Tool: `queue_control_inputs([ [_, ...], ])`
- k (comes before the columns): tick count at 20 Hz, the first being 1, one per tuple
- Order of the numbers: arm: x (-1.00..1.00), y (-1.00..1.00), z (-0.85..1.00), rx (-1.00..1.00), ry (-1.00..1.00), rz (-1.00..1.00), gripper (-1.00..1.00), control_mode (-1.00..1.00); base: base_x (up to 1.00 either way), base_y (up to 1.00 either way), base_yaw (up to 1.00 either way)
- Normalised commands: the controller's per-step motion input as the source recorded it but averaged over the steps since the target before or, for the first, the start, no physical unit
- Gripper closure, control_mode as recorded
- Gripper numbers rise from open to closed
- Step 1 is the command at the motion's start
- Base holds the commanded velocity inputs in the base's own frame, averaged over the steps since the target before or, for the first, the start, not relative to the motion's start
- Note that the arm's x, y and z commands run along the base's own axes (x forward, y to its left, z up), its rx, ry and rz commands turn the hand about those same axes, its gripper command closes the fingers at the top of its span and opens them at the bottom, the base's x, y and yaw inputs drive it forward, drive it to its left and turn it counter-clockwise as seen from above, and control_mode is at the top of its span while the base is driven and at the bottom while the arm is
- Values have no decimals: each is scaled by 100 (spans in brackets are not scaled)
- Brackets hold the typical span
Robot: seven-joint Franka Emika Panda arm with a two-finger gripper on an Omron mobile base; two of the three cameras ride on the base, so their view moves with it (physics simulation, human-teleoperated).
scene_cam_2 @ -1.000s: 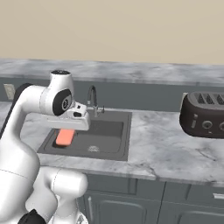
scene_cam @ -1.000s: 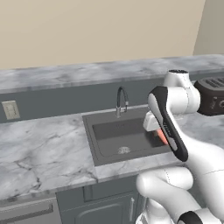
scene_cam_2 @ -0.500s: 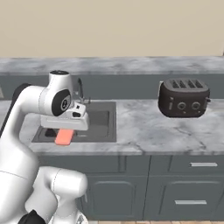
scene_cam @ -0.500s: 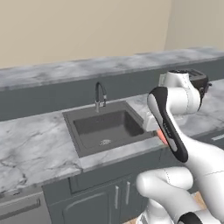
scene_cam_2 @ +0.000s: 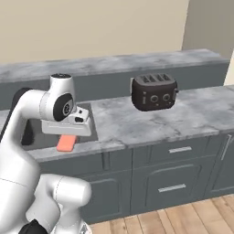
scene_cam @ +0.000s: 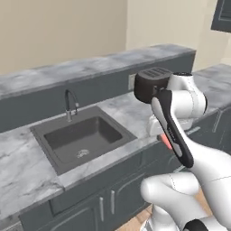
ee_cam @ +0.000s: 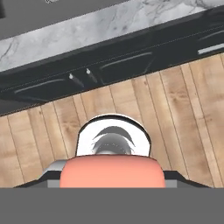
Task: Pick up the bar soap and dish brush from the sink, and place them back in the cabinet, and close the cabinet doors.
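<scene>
Soap in the tool, out over the counter edge

While the bar soap sits clamped between the tool's pads, it hangs over the counter front beside the sink. Small, rigid, likely slick: a hold across its flat faces looks safest

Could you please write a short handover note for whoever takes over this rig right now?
Gripper: shut on the bar soap, held in the air at the counter's front edge, beside the sink.
Sink: only the drain shows in the basin; I cannot see the dish brush there.
Cabinet: a dark corner of it shows at upper right in the left base view.
Done: soap picked up.
Left: shelve the soap, fetch the brush, close the doors.
</scene>
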Motion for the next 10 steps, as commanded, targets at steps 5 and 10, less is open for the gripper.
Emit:
queue_control_inputs([
  [5,0,0,0,0,0,0,100,100,-11,-44,-48],
  [10,0,0,0,0,0,0,100,100,-3,-50,-47],
])
